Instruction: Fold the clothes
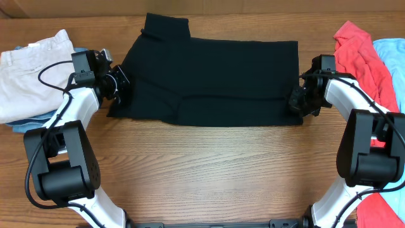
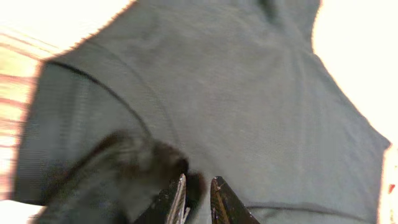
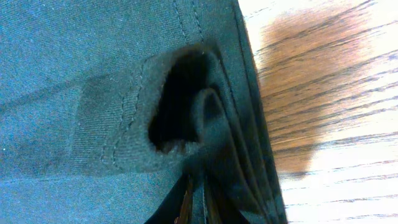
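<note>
The black garment (image 1: 215, 76) lies spread flat across the back middle of the wooden table (image 1: 209, 171), with one sleeve sticking out at the back left. My left gripper (image 1: 120, 85) is at its left edge. In the left wrist view the jaws (image 2: 198, 190) are partly open, above a bunched fold of the black fabric (image 2: 249, 93). My right gripper (image 1: 296, 100) is at the garment's right edge. In the right wrist view its fingers (image 3: 196, 202) are closed on a raised fold of the hem (image 3: 74, 74). No white neck label shows.
Beige trousers (image 1: 31, 69) lie on blue denim (image 1: 25, 125) at the far left. A coral-red garment (image 1: 361, 57) and a light blue one (image 1: 392, 57) lie at the far right, close behind my right arm.
</note>
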Robot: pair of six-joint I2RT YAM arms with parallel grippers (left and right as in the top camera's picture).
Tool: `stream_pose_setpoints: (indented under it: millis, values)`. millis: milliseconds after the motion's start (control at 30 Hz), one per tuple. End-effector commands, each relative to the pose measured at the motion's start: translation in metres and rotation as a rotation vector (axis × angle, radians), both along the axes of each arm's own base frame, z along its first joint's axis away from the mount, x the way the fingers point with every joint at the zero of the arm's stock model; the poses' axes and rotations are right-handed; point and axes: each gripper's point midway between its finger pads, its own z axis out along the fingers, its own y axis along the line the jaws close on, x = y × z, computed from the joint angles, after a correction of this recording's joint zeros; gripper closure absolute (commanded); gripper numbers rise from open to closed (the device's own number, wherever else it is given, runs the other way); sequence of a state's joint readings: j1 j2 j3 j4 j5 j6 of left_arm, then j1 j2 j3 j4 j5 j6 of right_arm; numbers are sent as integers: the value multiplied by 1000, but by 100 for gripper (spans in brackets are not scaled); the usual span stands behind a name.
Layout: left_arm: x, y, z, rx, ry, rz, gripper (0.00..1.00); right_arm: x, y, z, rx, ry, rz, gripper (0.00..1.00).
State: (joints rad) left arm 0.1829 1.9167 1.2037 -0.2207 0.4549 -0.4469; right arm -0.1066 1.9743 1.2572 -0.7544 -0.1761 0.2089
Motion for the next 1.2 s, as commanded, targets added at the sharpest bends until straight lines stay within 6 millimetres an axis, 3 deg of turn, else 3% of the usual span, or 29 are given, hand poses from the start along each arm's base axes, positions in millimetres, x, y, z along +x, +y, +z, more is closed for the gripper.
stream_pose_setpoints:
  millis: [0, 100, 233, 333, 467, 600, 667, 933, 1167]
  values:
    - [8, 16, 13, 98, -28, 65, 82, -9, -5, -22, -27, 58, 0, 89]
    - [9, 24, 10, 143, -20, 98, 81, -9, -5, -22, -27, 58, 0, 89]
    - [8, 20, 10, 129, -16, 83, 82, -9, -5, -22, -27, 58, 0, 89]
    - [6, -6, 18, 9, -38, -11, 86, -9, -5, -22, -27, 58, 0, 89]
    - [2, -33, 43, -128, -94, -132, 96, -9, -5, -22, -27, 58, 0, 89]
    - [-2, -50, 71, -147, -169, -218, 96, -9, -5, -22, -27, 58, 0, 88]
    - [-6, -60, 72, -106, -185, -275, 96, -9, -5, -22, -27, 58, 0, 88]
    - [-28, -110, 10, 77, -20, -408, 96, -10, -4, -22, -26, 66, 0, 88]
    - [-42, -130, -43, 118, 106, -451, 96, -11, -5, -22, -26, 67, 0, 88]
